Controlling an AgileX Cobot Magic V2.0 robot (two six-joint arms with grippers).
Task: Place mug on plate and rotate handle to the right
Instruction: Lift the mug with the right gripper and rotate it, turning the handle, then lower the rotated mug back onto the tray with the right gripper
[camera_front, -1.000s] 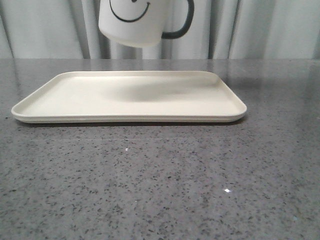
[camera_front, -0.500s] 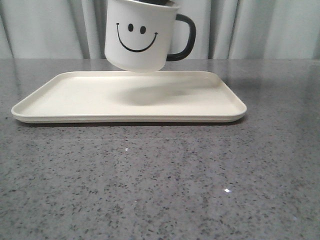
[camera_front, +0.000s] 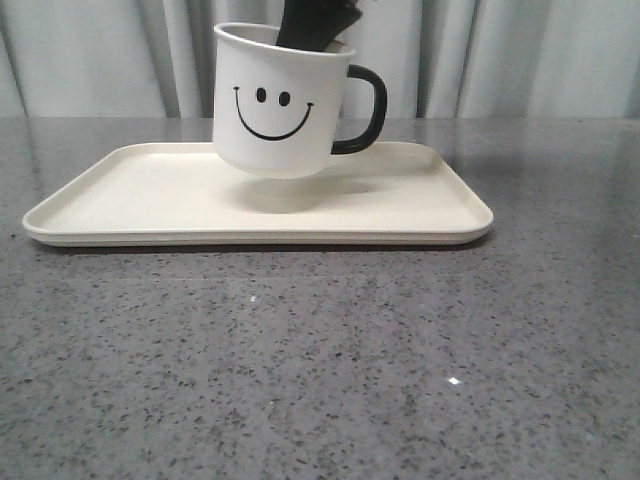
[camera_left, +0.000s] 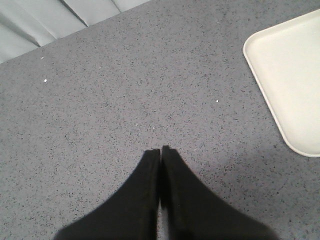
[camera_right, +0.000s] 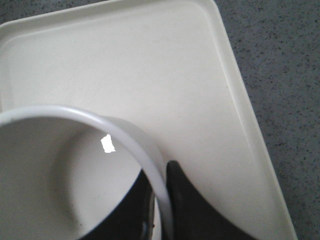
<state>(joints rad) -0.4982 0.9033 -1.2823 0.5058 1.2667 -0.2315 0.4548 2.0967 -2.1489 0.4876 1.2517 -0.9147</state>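
Observation:
The white mug (camera_front: 280, 105) with its black smiley face hangs slightly tilted just over the middle of the cream plate (camera_front: 100, 222). Its black handle (camera_front: 371, 108) points to the right in the front view. My right gripper (camera_front: 316, 26) comes down from above and is shut on the mug's rim, one finger inside and one outside. From the right wrist, the mug (camera_right: 45, 175) sits over the plate (camera_right: 175, 70), with the right gripper (camera_right: 160, 182) pinching the rim. My left gripper (camera_left: 160, 149) is shut and empty over bare table, beside a corner of the plate (camera_left: 292, 75).
The plate lies on a grey speckled tabletop (camera_front: 320, 380). A pale pleated curtain (camera_front: 520, 60) closes off the back edge of the table.
The mug has come down from the top of the front view to just above the plate, and my right gripper's fingers now show at its rim.

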